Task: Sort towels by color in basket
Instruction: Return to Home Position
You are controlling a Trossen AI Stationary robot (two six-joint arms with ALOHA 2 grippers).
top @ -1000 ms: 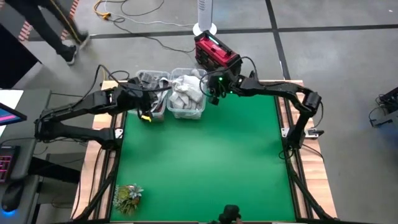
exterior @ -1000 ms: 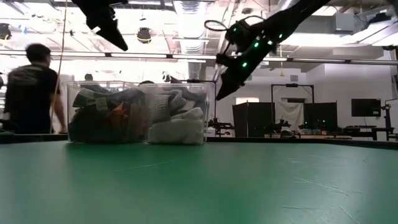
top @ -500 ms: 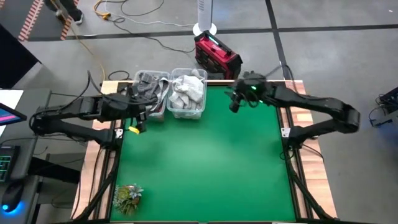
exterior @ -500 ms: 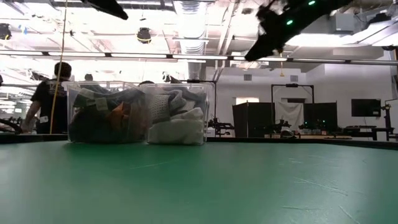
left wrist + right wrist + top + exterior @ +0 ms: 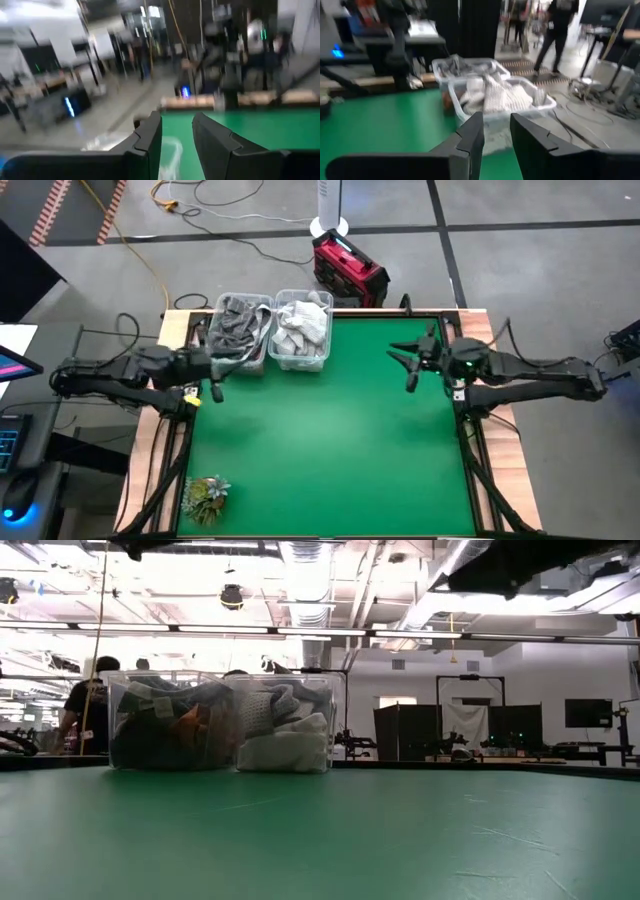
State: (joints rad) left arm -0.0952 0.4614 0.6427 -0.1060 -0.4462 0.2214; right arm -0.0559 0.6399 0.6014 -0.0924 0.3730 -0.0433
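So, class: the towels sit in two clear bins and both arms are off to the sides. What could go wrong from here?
1. The left gripper hangs close beside the left bin, nearer than the right gripper; a swing might knock it.
2. Both bins stand at the table's far edge; a nudge could push one off.
3. White towels look heaped to the right bin's rim and may spill.

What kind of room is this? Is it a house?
Most likely a robot lab or workshop, not a house: dark robot arms stand at a green-topped table, bare pipes and lights run along the ceiling, and loose cables trail over the grey floor.
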